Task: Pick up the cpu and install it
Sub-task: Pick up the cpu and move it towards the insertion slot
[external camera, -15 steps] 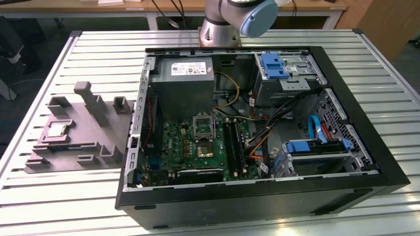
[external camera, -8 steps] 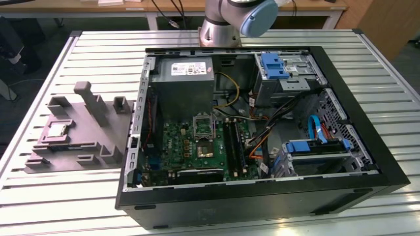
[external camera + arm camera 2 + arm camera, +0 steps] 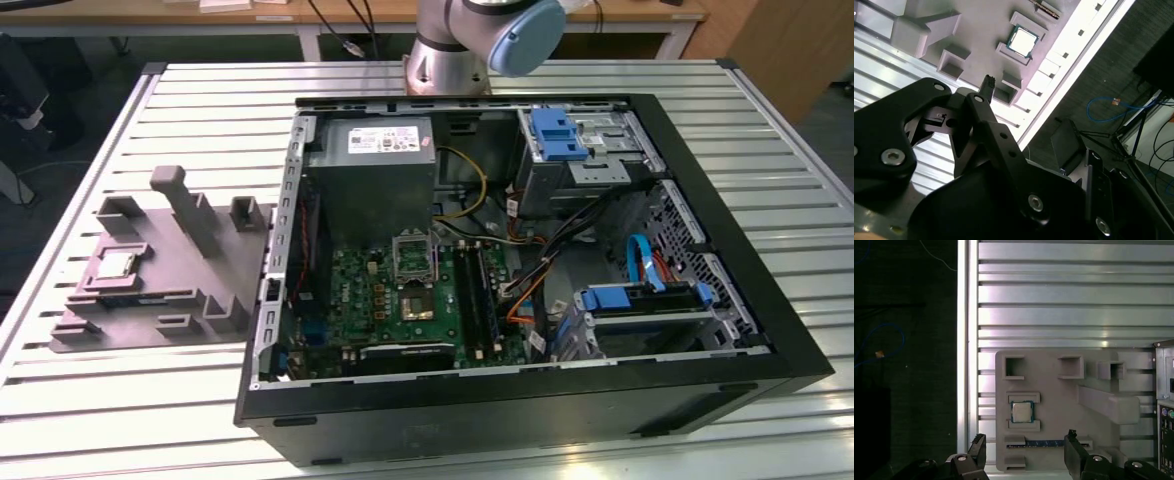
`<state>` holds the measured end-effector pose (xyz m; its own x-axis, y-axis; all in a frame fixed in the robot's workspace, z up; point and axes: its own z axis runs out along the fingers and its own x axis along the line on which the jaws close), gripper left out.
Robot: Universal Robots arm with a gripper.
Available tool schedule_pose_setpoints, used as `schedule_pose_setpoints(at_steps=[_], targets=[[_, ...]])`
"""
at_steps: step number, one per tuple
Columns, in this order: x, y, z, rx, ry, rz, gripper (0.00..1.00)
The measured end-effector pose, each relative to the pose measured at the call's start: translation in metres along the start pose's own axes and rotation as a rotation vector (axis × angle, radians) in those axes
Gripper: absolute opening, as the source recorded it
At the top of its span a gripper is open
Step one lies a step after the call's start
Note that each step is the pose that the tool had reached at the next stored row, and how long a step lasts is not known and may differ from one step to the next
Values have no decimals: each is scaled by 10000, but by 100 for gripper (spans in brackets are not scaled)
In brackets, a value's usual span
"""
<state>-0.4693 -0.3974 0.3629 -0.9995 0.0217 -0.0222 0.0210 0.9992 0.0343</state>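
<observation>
The cpu lies metal top upward in a walled pocket of the grey moulded tray. In the exterior view the tray rests on the slatted counter at nine o'clock from the open computer case. The hand hangs above the tray with its fingers spread wide, holding nothing and not touching the chip. The chip appears flat in its pocket, though its seating cannot be confirmed. Judgement: this is the approach for pick-up. A sound grasp calls for centring over the chip, squaring the fingers to two opposite edges, clearing the pocket walls and closing gently.
</observation>
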Motion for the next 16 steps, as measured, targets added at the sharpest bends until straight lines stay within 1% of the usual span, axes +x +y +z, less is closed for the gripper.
schedule_pose_setpoints(at_steps=[2,5,11,16], targets=[[0,-1,10,-64,-1,0,72],[0,-1,16,-98,3,1,72],[0,-2,36,-122,4,1,72],[0,-2,45,-123,3,1,72]])
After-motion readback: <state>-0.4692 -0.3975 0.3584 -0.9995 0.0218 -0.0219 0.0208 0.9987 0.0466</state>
